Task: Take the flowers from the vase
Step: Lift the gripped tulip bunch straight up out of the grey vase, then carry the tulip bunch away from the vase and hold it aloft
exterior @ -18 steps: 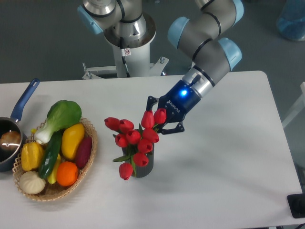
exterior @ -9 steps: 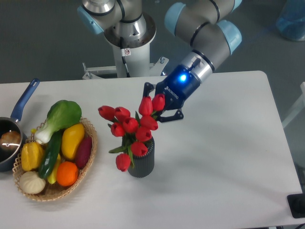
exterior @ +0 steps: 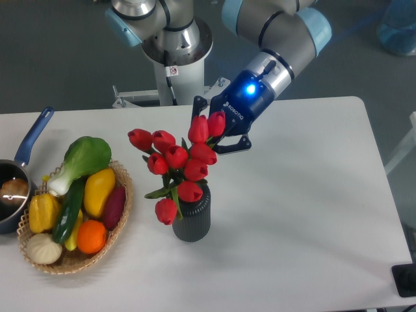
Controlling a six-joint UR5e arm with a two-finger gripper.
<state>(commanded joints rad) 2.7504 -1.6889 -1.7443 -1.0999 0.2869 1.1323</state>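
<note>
1. Tabletop: a white, smooth slab with a rounded far corner behind the gripper at the right of view; it carries everything here and shows faint shadows under the objects.
2. Beyond the table's far edge lies a dark grey-green floor. The arm's white pedestal stands there, behind and to the left of the gripper, and a pale blue translucent object sits at the upper right edge of view.
3. The gripper, black with a blue light glowing on its wrist, hangs above the table with its two fingers closed about the flowers behind their uppermost red buds.
4. The bunch spreads out in view to the left of the gripper and below it, red buds over green leaves and stems. The lowest stems reach the mouth of the vase; whether they are still inside it cannot be told.
5. The vase, dark grey and ribbed, stands upright on the table below and slightly left of the gripper.
6. Well to the left of the gripper sits a woven basket filled with toy vegetables and fruit.
7. Farther left, at the frame's edge, is a saucepan with a blue handle.
</note>
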